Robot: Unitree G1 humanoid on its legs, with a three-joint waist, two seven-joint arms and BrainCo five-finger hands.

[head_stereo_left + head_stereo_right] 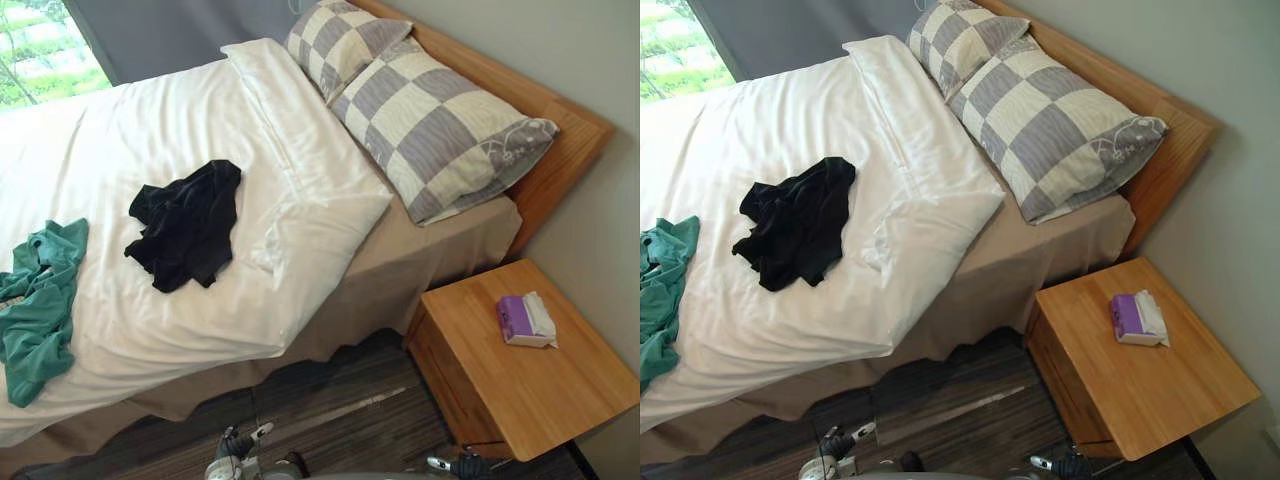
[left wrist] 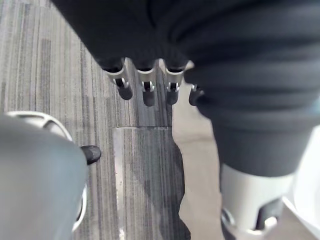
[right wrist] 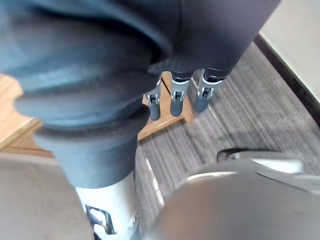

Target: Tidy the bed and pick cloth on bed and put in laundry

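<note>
Black cloth [image 1: 187, 225], place: lay crumpled on the white duvet [image 1: 150, 120], about mid-bed, apart from both hands.
Black cloth, handling: judged light, soft and limp; likely to sag and trail when lifted; not fragile, little risk of slipping.
Black cloth, hold: the bunched folds near its middle looked the best purchase; a pinch taken too deep could catch the duvet beneath.
Black cloth, axis: long axis ran diagonally, its narrower end toward the checked pillows [image 1: 440, 130] and its broader, ragged end toward the bed's near edge.
Teal cloth [image 1: 40, 300], place: lay on the duvet at the robot's left, near the black one but not touching it, partly cut off by the head view's edge.
Teal cloth, handling and axis: likewise judged soft and light; a long strip reaching toward the near edge of the bed.
Duvet, state: rumpled and folded back at the corner below the pillows.
Left hand [image 2: 148, 92]: hung low over the floor, fingers straight and side by side, holding nothing.
Right hand [image 3: 177, 100]: hung low beside the wooden nightstand [image 1: 520, 390], fingers straight and close together, empty.
Nightstand, contents: one purple tissue pack [image 1: 525, 320].
</note>
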